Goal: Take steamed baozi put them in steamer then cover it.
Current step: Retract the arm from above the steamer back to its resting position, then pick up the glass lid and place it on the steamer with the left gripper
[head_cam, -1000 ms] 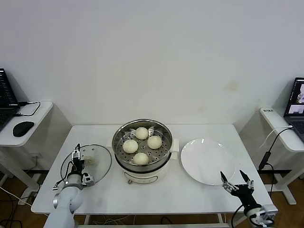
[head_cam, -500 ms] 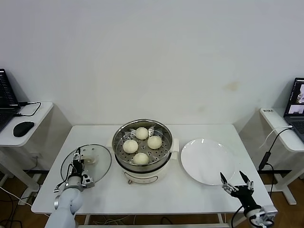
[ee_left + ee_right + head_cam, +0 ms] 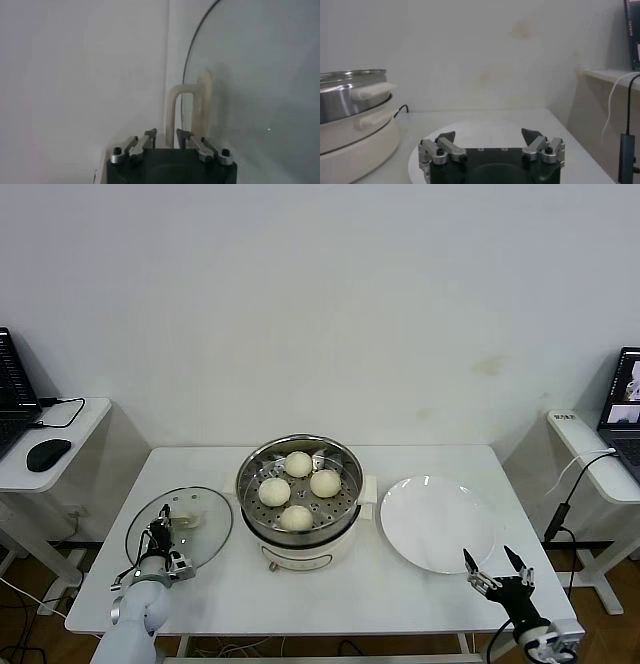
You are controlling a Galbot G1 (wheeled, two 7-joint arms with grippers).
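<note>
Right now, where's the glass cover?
In the head view the cover is on the robot's left side of the table, beside the steamer, with the left gripper at its cream handle.

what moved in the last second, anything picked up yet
The left end effector, closing on the handle of the glass lid, has come down slightly, and the lid has barely shifted. The right end effector stayed about where it was, jaws open and empty. The four baozi in the steamer and the white plate stayed put.
</note>
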